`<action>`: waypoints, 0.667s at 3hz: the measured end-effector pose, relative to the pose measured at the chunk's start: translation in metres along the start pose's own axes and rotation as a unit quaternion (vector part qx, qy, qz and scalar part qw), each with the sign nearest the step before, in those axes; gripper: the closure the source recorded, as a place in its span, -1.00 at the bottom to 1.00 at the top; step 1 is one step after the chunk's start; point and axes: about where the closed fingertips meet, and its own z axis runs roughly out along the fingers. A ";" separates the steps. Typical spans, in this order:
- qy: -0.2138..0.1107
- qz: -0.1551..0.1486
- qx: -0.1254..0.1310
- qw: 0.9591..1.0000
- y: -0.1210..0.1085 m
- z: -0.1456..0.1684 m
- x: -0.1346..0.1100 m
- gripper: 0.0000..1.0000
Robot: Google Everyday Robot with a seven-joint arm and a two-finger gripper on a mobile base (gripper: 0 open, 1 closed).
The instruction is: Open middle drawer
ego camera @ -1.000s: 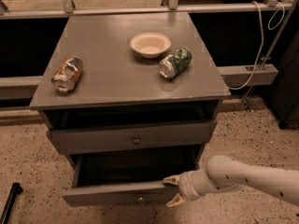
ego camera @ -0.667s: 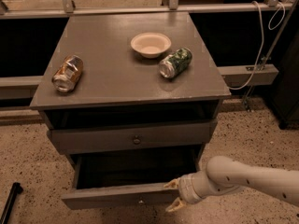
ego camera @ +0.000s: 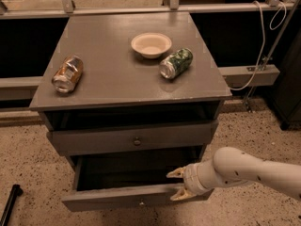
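The grey cabinet (ego camera: 127,86) has its middle drawer (ego camera: 117,200) pulled out, showing a dark box behind a plain grey front with a tiny knob (ego camera: 141,203). My gripper (ego camera: 178,184) is at the right end of that front. It is open, with one finger (ego camera: 176,173) over the drawer's inside and the other finger (ego camera: 179,195) in front of the panel's top edge. The drawer front above (ego camera: 94,141) with the bigger knob (ego camera: 137,141) is nearly closed. No third drawer front shows.
On the cabinet top lie a brown can (ego camera: 68,73) at left, a green can (ego camera: 176,63) at right and a white bowl (ego camera: 151,44) behind it. A white cable (ego camera: 260,60) hangs at the right. A dark rod (ego camera: 9,206) lies on the speckled floor at lower left.
My gripper has risen slightly at the drawer front's right end. The drawer stands pulled out about as far as before.
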 end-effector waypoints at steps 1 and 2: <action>0.024 0.013 0.020 0.999 -0.040 -0.002 0.026 0.21; 0.034 0.028 0.028 0.999 -0.057 0.006 0.046 0.58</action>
